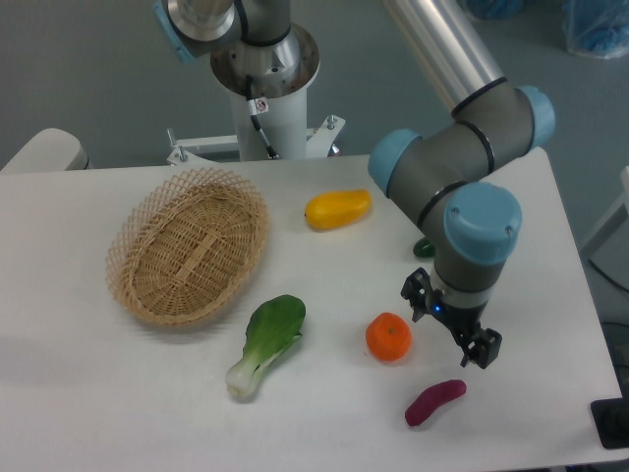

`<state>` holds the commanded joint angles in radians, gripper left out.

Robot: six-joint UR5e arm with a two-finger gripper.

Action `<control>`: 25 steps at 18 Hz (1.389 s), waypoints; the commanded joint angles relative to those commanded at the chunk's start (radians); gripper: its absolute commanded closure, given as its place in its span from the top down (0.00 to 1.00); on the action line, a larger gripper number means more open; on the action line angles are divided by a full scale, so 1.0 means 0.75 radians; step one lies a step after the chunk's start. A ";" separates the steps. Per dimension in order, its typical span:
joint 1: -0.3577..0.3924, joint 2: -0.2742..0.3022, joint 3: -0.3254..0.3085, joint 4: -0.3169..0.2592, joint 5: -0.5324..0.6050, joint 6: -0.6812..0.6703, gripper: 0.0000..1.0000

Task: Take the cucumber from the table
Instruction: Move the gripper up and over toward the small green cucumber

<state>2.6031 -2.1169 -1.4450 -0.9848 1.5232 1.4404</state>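
Observation:
The cucumber [424, 250] is almost wholly hidden behind my arm; only a small dark green end shows on the white table [88, 413], right of centre. My gripper [448, 325] hangs below the wrist, in front of that spot and just right of the orange. Its two black fingers [485, 349] stand apart with nothing between them, so it is open and empty.
A wicker basket [187, 246] lies at the left. A yellow vegetable [337, 208] sits behind centre. A bok choy [267, 342], an orange fruit [388, 336] and a purple oblong vegetable [434, 401] lie near the front. The robot base [265, 88] stands at the back.

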 joint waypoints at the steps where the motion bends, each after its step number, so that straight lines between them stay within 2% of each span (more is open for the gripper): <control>1: 0.006 0.000 -0.008 0.002 0.002 0.012 1.00; 3: 0.043 0.014 -0.027 0.002 -0.002 0.053 1.00; 6: 0.104 0.051 -0.076 0.002 -0.008 0.267 1.00; 8: 0.137 0.059 -0.088 0.000 -0.010 0.349 1.00; 13: 0.184 0.055 -0.102 0.004 0.004 0.458 1.00; 19: 0.292 0.059 -0.204 0.018 0.012 0.640 1.00; 25: 0.323 0.057 -0.262 0.023 0.020 0.655 1.00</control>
<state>2.8455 -2.0739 -1.6412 -0.9679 1.5386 1.9313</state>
